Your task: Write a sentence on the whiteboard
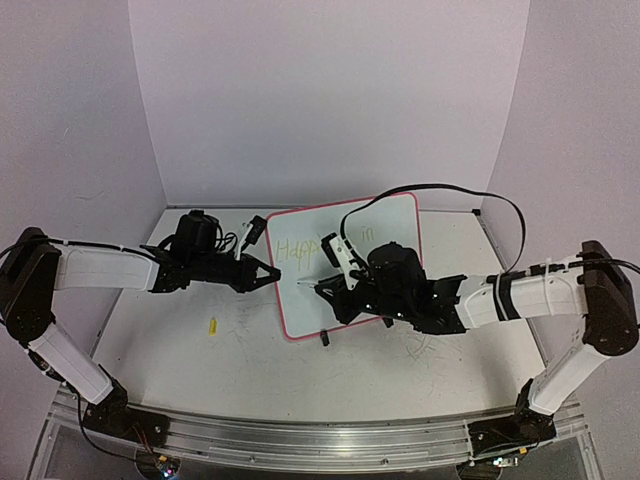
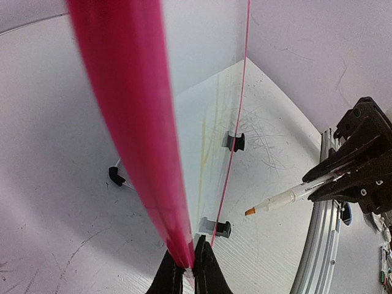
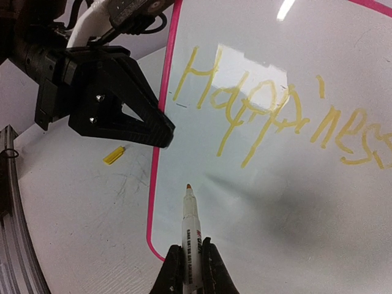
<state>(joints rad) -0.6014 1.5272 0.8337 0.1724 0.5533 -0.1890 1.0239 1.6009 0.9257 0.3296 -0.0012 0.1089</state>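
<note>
The whiteboard, white with a red-pink rim and rounded corners, stands propped up and slightly askew. Its left rim is pinched between the closed jaws of the left gripper, and a black clip foot sits on its near edge. The sentence is faint yellow-green handwriting reading "Happiness", then "in". Its first word runs just beyond the jaws of the right gripper, starting right beside the left jaws.
</note>
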